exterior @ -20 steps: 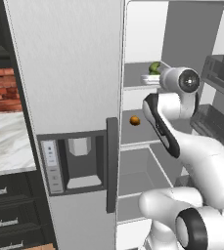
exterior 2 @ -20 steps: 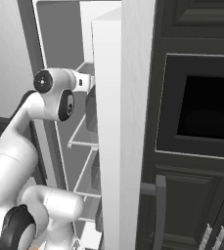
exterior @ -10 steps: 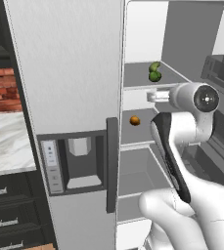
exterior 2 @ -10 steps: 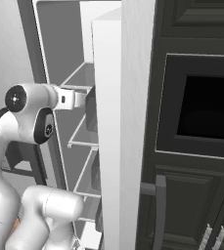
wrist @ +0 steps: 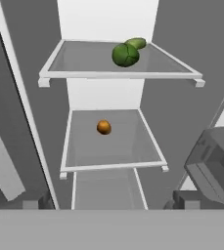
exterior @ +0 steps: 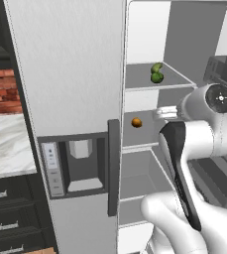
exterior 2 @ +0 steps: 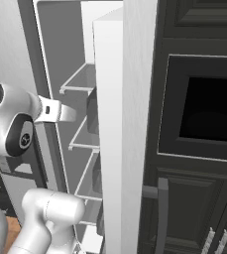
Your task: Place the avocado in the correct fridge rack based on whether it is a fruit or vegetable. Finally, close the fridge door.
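Observation:
The avocado is dark green and round. It lies on the upper fridge rack, touching a paler elongated green item; the left base view has the avocado on that same rack. My gripper is open and empty, drawn back outside the fridge and facing the racks. From the left base camera the gripper hangs level with the middle rack. The fridge door stands open, edge-on in the right base view, with its bins at the left.
An orange ball rests on the middle rack. The closed door with the dispenser panel borders the opening on the left. A dark door bin juts in at the lower right of the hand view. A wall oven stands right of the fridge.
The arm has pulled back out of the fridge and come down to the level of the middle rack. The avocado stays on the upper rack. The jaws remain open.

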